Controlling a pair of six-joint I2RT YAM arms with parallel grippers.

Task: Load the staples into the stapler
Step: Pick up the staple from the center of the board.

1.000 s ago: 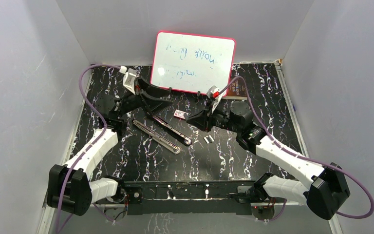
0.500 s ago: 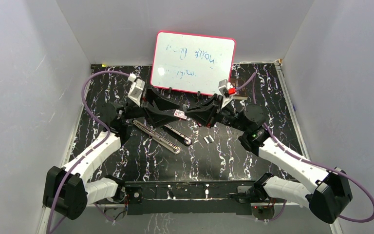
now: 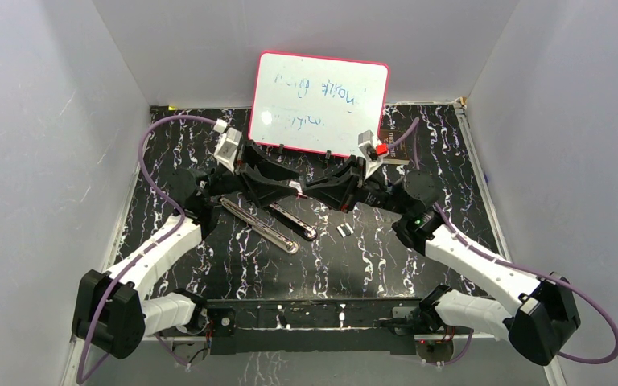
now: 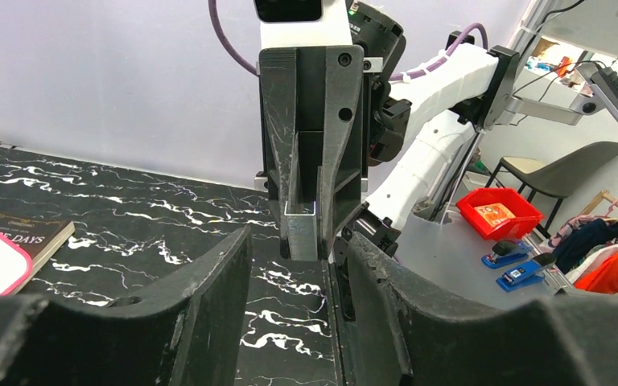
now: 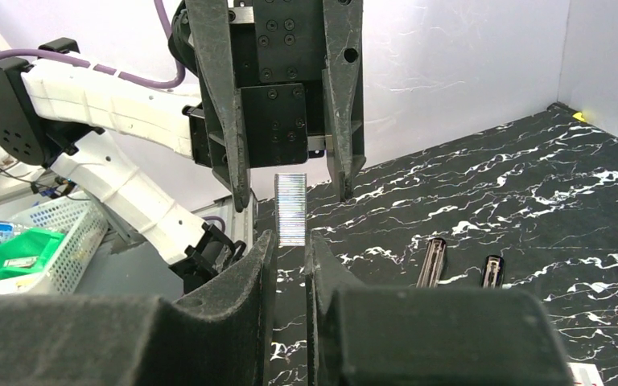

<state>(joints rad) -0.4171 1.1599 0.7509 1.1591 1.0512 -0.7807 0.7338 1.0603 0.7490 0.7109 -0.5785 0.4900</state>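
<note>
My right gripper (image 5: 292, 240) is shut on a strip of staples (image 5: 291, 201), which stands upright out of its fingertips. My left gripper (image 4: 296, 269) is open and empty and faces it tip to tip; in the left wrist view the strip (image 4: 302, 229) shows just beyond my open fingers. In the top view the left gripper (image 3: 292, 185) and the right gripper (image 3: 314, 186) meet above the middle of the table. The black stapler (image 3: 267, 223) lies opened flat below them, its two halves side by side; it also shows in the right wrist view (image 5: 434, 262).
Two loose staple strips (image 3: 342, 230) lie right of the stapler. A whiteboard (image 3: 320, 103) leans at the back wall, with a dark book (image 3: 393, 149) beside it. A white and red box corner (image 5: 587, 375) shows low right. Grey walls enclose the table.
Both grippers have swung in toward each other over the table's middle, the right one carrying the staple strip. In the last half second they closed the gap a little more.
</note>
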